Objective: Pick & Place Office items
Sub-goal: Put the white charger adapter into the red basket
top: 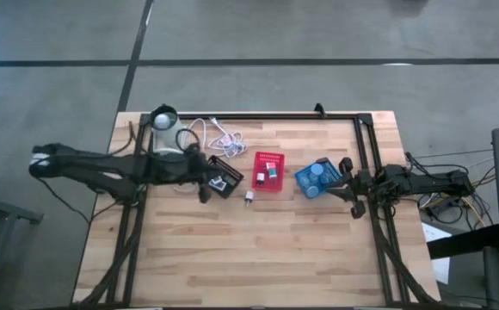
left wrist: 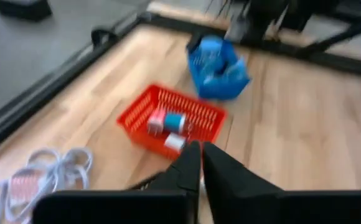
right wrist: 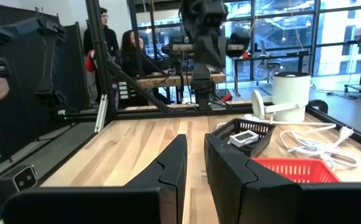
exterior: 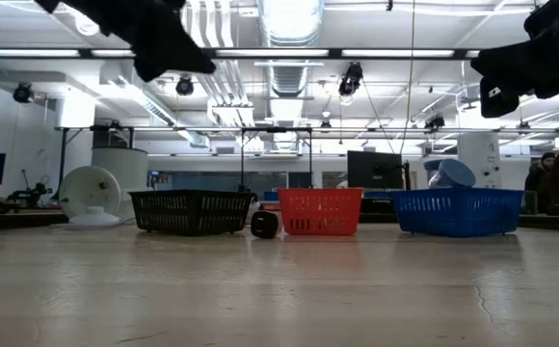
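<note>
1. On the wooden desk (top: 258, 250), in a row from left to right: black bin (top: 224, 176), red bin (top: 267, 171), blue bin (top: 317, 178).
2. Black bin: holds a white block (right wrist: 244, 138) with a dark face; stands near the white lamp (top: 165, 129) and its coiled white cable (top: 216, 135).
3. Red bin: holds three small blocks, one white-and-pink (left wrist: 156, 121), one teal (left wrist: 175, 121), one white (left wrist: 175, 142).
4. Blue bin: holds pale-blue round pieces (top: 317, 170), one rising above the rim in the low view.
5. Loose item: a small white block with a dark end (exterior: 264, 224) on the desk between the black and red bins, just in front of them.
6. Left hand (left wrist: 200, 163): raised above the desk at the black bin's near edge, fingers almost together, holding nothing.
7. Right hand (right wrist: 195, 163): at the desk's right side beside the blue bin, raised, fingers slightly apart, empty.
8. Background: people seated beyond the desk in the right wrist view.
</note>
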